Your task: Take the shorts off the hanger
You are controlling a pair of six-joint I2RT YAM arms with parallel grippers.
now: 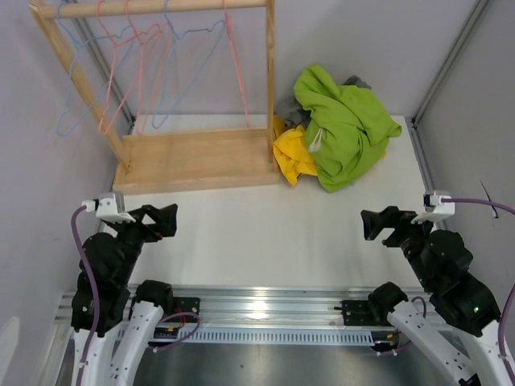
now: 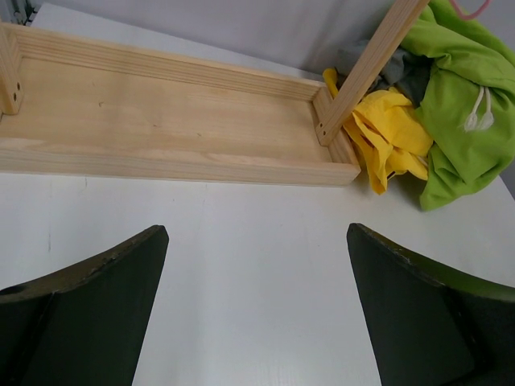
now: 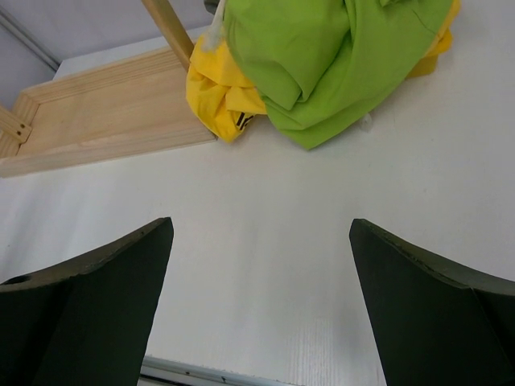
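From above, the wire hangers (image 1: pixel 137 56) on the wooden rack (image 1: pixel 197 157) all hang bare, and the shorts lie in a heap on the table (image 1: pixel 265 233) against the rack's right-hand end. The lime green shorts (image 1: pixel 346 121) are on top, the yellow shorts (image 1: pixel 294 153) are squeezed between them and the rack's base, and a scrap of grey cloth (image 1: pixel 358 82) shows at the back. I cannot make out any navy or olive pair. The left gripper (image 1: pixel 157 219) sits just in front of the rack's left corner and the right gripper (image 1: pixel 378 225) well out to its right, both parted and carrying nothing. The job looks finished to me. The left wrist camera shows the left gripper (image 2: pixel 256 265) spread wide over bare table, with the yellow shorts (image 2: pixel 390 133) pressed against the rack's post (image 2: pixel 362 72) and a white drawstring (image 2: pixel 476 112) loose on the lime green shorts (image 2: pixel 459 96). The right wrist camera shows the right gripper (image 3: pixel 261 233) equally wide, with the lime green shorts (image 3: pixel 338 56) and yellow shorts (image 3: pixel 213 92) ahead of it, beside the rack (image 3: pixel 96 112). The risk I see is in any further reach. Fingers pushing into that heap could snag the drawstring, or shove the cloth against the post and shift the light rack. An arm lifting near the rail could hook a hanger and pull it off.
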